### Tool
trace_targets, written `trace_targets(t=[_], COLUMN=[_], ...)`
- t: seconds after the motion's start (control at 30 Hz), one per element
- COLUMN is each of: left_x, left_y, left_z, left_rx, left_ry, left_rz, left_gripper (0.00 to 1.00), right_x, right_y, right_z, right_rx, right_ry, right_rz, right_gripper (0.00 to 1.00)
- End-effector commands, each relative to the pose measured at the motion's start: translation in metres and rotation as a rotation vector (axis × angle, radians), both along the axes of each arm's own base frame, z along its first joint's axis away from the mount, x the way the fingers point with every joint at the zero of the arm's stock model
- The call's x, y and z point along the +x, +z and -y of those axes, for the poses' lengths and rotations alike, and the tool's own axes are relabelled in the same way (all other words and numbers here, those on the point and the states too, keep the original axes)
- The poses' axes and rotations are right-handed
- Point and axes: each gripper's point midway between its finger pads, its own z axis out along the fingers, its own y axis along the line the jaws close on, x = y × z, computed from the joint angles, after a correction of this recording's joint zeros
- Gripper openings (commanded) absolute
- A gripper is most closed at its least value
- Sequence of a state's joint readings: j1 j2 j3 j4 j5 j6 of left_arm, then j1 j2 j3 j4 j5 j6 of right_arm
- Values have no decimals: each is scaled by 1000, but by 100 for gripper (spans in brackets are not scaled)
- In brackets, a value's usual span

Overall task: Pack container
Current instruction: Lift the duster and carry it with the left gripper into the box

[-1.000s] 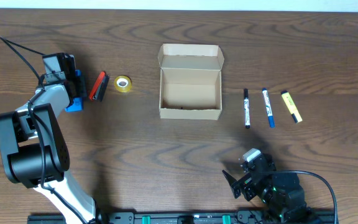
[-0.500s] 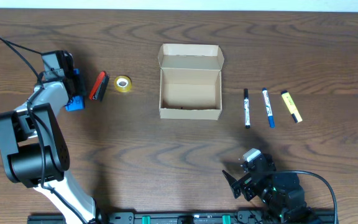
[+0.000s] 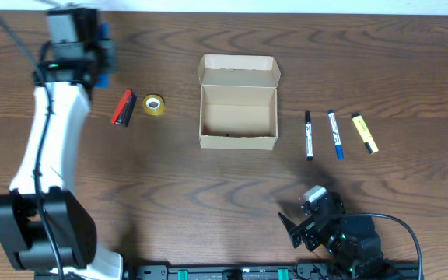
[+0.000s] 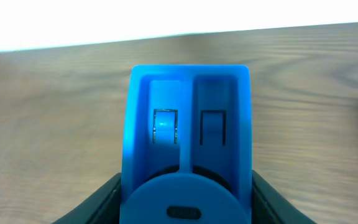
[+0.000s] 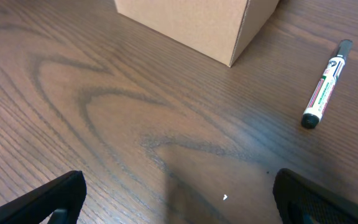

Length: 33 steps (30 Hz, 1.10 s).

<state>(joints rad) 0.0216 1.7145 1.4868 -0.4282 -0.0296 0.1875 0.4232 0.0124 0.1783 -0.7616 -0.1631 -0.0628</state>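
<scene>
The worktop (image 3: pixel 169 194) is dark wood grain, smooth with a soft sheen. The container (image 3: pixel 238 141) is plain matt tan cardboard. At its nine o'clock, the tape roll (image 3: pixel 154 105) looks glossy yellow. The blue block (image 4: pixel 188 143) is smooth moulded plastic, faintly shiny. The marker (image 5: pixel 325 84), at the container's three o'clock, has a glossy plastic barrel.

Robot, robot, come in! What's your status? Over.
Left gripper shut on blue plastic object. Right gripper open, empty. Cardboard box open, nothing inside. Yellow tape roll, red-black item lie between left arm and box.
</scene>
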Motion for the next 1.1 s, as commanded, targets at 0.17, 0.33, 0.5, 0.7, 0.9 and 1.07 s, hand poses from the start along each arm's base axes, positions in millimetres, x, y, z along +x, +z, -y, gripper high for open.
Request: trace_targets(t=[0.17, 0.33, 0.5, 0.7, 0.9, 1.07], left_x=[-43, -77, -93, -104, -103, -101], left_y=[1, -7, -15, -46, -74, -84], left_z=[157, 223, 263, 289, 304, 314], left_rx=[77, 179, 242, 287, 343, 378], left_ry=[-507, -758, -928, -1147, -1329, -1435], left_rz=[-77, -106, -89, -124, -113, -68], left_gripper=[23, 23, 28, 22, 22, 24], right_x=[-1, -1, -1, -1, -1, -1], right_y=[-3, -3, -3, -3, -3, -3], right_z=[-1, -1, -1, -1, -1, -1], right_rx=[-12, -12, -12, -12, -12, -12], right_ry=[16, 16, 16, 16, 16, 16], right_rz=[3, 3, 3, 3, 3, 3], right_gripper=[99, 99, 99, 99, 99, 99])
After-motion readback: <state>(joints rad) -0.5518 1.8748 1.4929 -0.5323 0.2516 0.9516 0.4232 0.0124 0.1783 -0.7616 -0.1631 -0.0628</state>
